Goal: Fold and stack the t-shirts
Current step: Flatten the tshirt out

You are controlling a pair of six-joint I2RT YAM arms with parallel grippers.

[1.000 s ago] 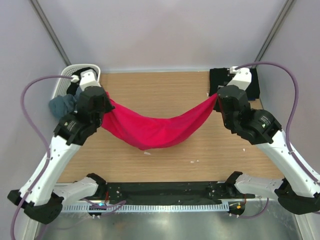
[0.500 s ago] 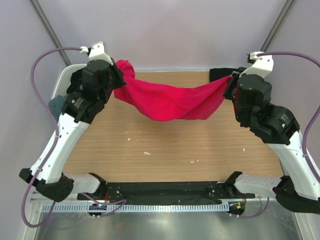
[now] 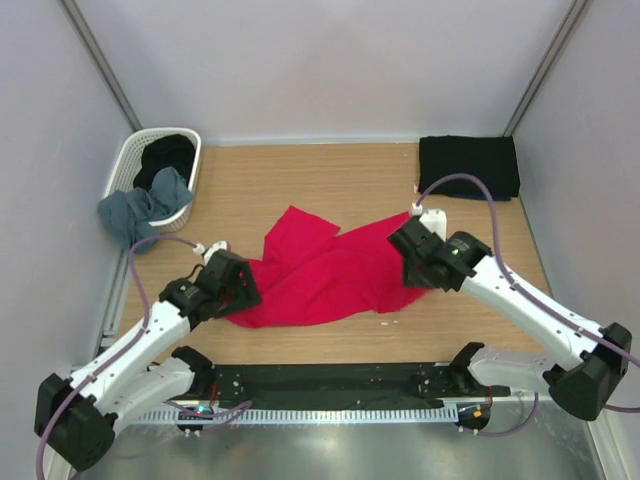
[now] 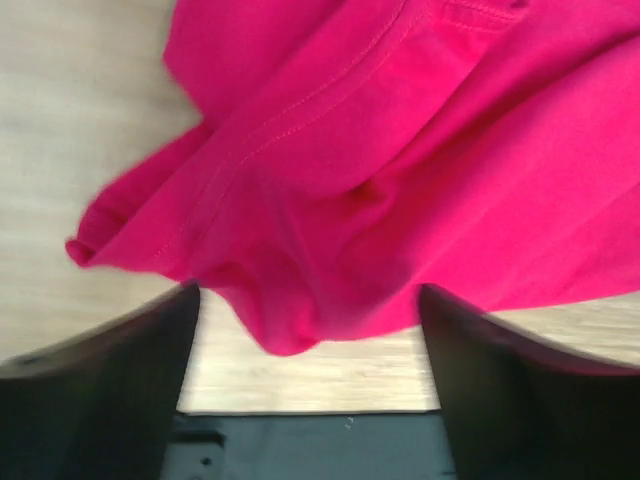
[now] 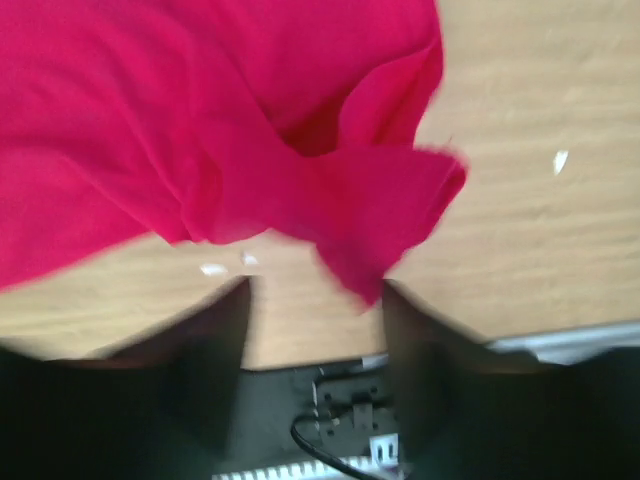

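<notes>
1. Wrinkles are the main problem in the top view. The crimson t-shirt point(image 3: 320, 280) lies crumpled on the desk point(image 3: 330, 180), in its near middle part, with one flap thrown toward the far side. The left jaws stand at its left edge and the right jaws at its right edge, both low over the cloth. A folded black t-shirt point(image 3: 468, 166) waits in the far right corner. A grey-blue t-shirt point(image 3: 135, 210) hangs over the rim of the white lattice basket point(image 3: 193, 170), and another black t-shirt point(image 3: 165, 152) is inside it.

2. In the left wrist view the left jaws are apart. A lobe of the crimson t-shirt point(image 4: 400, 180) lies between the fingers point(image 4: 100, 385) but is not pinched, and a stitched seam runs across it. I would take the cloth again at such a seam, not at a loose fold.

3. The right wrist view is blurred. The right jaws are also apart, and a corner of the crimson t-shirt point(image 5: 150, 120) points into the gap. I judge that the shirt must first be spread flat: both sides should grip matching corners in a single layer and pull evenly outward, otherwise the fold will be crooked.
</notes>
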